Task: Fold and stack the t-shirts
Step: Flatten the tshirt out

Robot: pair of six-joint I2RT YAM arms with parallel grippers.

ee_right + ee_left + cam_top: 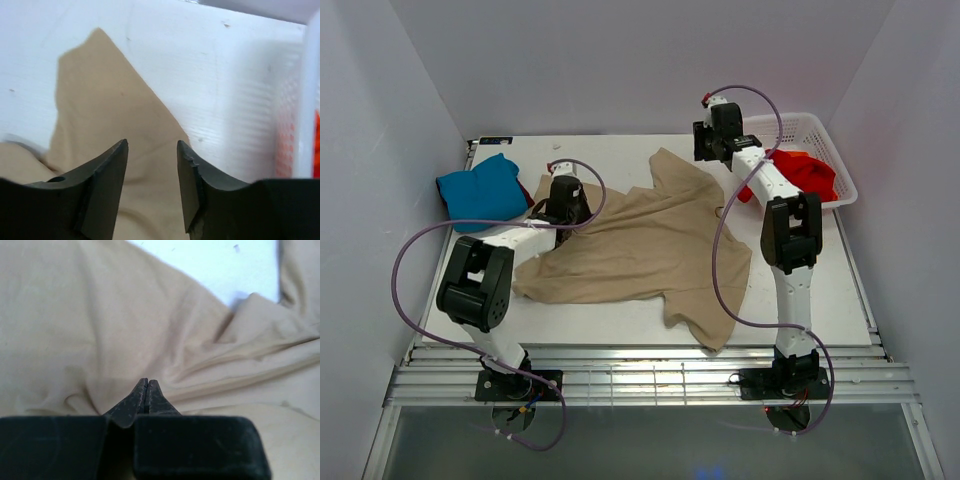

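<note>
Over at the far right of the worktop (825, 285), the right hand (152, 145) has its two black fingers spread apart with nothing between them. It hangs right above the pointed far corner of the soft tan-beige t-shirt (640, 240). Bare white worktop shows on either side of that corner. The white plastic lattice basket (812, 121) sits just beside it on the right, with a bright red t-shirt (807, 172) bunched inside.

The left hand (145, 383) is the opposite story: fingers closed tight, tips touching, low over the left side of the tan shirt near a sleeve. I honestly can't tell if a bit of cloth is nipped between them.

The tan shirt itself is spread across the middle of the worktop but it's rumpled, with ridges running through the body and one end reaching the near edge. A folded teal-blue t-shirt (480, 190) sits at the far left, just beside the tan sleeve.

My read is that this is the flatten-it-out stage before any real fold. To do it well:

- Bring the right hand down on the very tip of that corner and pinch only one layer. Grab further in and you'd probably drag a wad.
- Pull outward and low, away from the left hand, so the ridges get stretched out rather than shoved around.
- Keep clear of the basket wall, it's close.
- Don't let the left side creep onto the teal shirt.
</note>
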